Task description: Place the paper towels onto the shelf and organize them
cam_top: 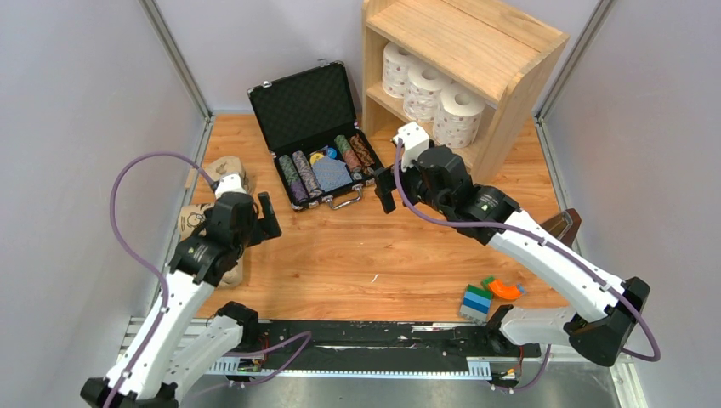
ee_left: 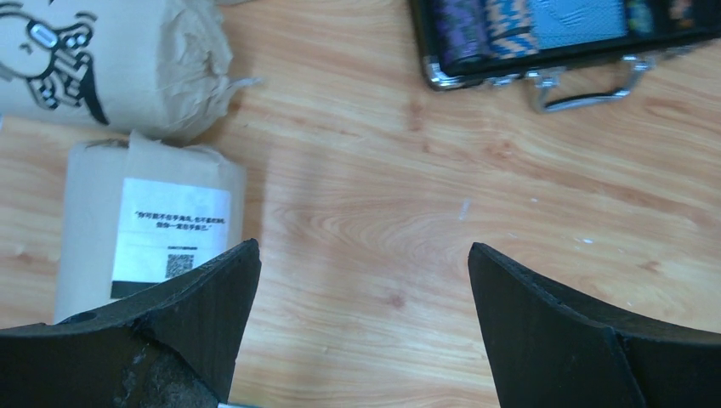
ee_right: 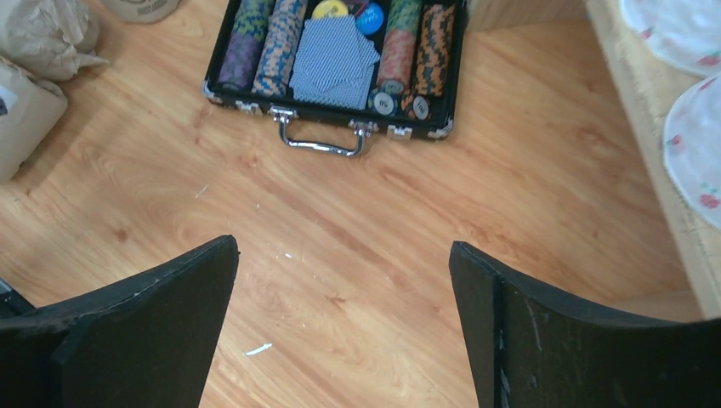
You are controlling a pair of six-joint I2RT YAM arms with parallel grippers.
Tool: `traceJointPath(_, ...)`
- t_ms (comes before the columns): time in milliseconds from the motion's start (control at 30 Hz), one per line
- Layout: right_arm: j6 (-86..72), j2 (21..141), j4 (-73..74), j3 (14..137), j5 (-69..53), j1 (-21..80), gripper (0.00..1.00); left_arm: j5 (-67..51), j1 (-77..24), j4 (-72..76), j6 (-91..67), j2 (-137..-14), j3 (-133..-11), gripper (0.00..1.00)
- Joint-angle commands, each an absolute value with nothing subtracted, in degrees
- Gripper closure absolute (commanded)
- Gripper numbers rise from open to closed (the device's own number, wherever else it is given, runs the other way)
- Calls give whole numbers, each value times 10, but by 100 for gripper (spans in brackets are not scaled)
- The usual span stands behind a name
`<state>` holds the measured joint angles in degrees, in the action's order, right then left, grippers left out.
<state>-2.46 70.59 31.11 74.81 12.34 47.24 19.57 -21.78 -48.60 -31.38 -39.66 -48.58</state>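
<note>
The left arm (cam_top: 183, 289) reaches forward along the left side, elbow bent. The left pincer (ee_left: 364, 255) is spread wide and holds nothing. The right arm (cam_top: 544, 255) stretches diagonally toward the middle. The right pincer (ee_right: 343, 246) gapes wide too, empty, probably angled downward.

Work surface: a table (cam_top: 357, 255) topped in warm orange-brown wood-grain board, with the grain running left to right. A few small pale scuffs are noted near the middle.

The table is enclosed on three sides by plain pale grey walls: left wall (cam_top: 76, 127), back wall (cam_top: 272, 42), right wall (cam_top: 655, 127). Slim metal posts (cam_top: 176, 58) are set at the two back corners.

A black strip (cam_top: 366, 333) is laid along the near edge, with a slotted rail (cam_top: 383, 367) just below it.

Furniture: a light-wood shelf (cam_top: 476, 34) is stood in the far right corner.

Light is even and diffuse. Only soft shadows are cast on the wood.
</note>
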Motion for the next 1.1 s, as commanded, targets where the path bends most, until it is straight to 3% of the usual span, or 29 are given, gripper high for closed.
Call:
traceJointPath(0, -57, 694, 306, 730, 87, 455, 2, 288, -215, -563, -387, -473, -524, 0)
traceJointPath(233, -109, 658, 268, 648, 31, 433, 2, 346, -142, -701, -496, -537, -567, 0)
traceJointPath(433, -116, 624, 256, 601, -20, 431, 2, 381, -108, -693, -475, -524, -576, 0)
traceJointPath(667, -123, 606, 243, 579, -50, 429, 2, 202, 17, -614, -347, -577, -569, 0)
traceJointPath(1067, -111, 613, 229, 564, -44, 426, 1, 94, 192, -528, -312, -620, -537, 0)
